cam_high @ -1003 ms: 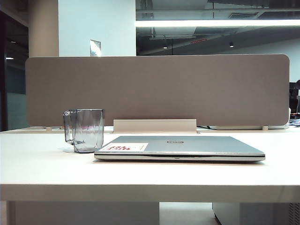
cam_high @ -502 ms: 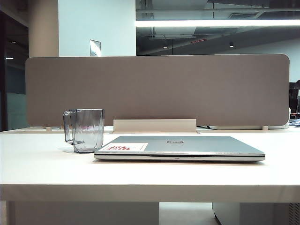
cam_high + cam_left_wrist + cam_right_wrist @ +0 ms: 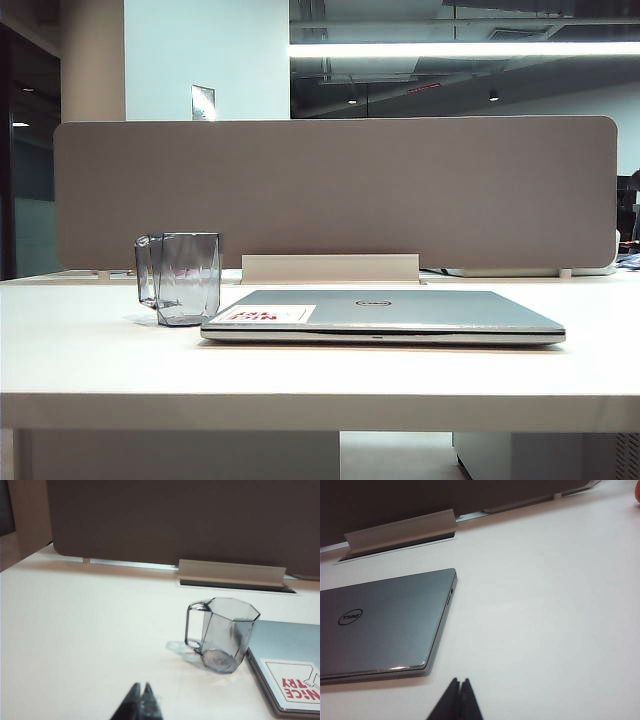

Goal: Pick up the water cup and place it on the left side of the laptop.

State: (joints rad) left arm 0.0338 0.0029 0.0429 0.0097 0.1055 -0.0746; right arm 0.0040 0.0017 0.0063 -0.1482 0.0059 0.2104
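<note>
- One water cup point(image 3: 188, 277): clear smoky grey-blue plastic with angled walls, standing upright on the white table point(image 3: 100, 360), left of centre in the exterior view.
- One handle on that cup, turned away from the laptop toward the left of the exterior frame.
- One laptop point(image 3: 385, 315): slim, silver-grey, lid shut, lying flat at centre frame, much wider than the cup.
- Cup just beside the laptop's left corner; touching or a sliver apart, cannot tell.
- One white-and-red sticker point(image 3: 268, 314) at the laptop lid's left corner, and one small round logo point(image 3: 373, 302) near the lid's middle.
- One grey partition panel point(image 3: 335, 195) standing across the back of the table, with one pale cable-slot cover point(image 3: 330, 268) at its foot, behind the laptop.
- Two grippers, neither visible in the exterior view.
- Left gripper point(image 3: 140, 702): dark fingertips pressed together, closed and holding nothing, low in the left wrist picture, above bare table, well short of the cup point(image 3: 225, 635), with the stickered laptop corner point(image 3: 290, 680) beyond.
- Right gripper point(image 3: 458, 700): dark fingertips pressed together, closed and empty, at the bottom of the right wrist picture, above bare table, near the laptop's point(image 3: 380, 625) right-hand corner.
- One small red object cut off at the upper right edge of the right wrist picture; too little showing to identify.
</note>
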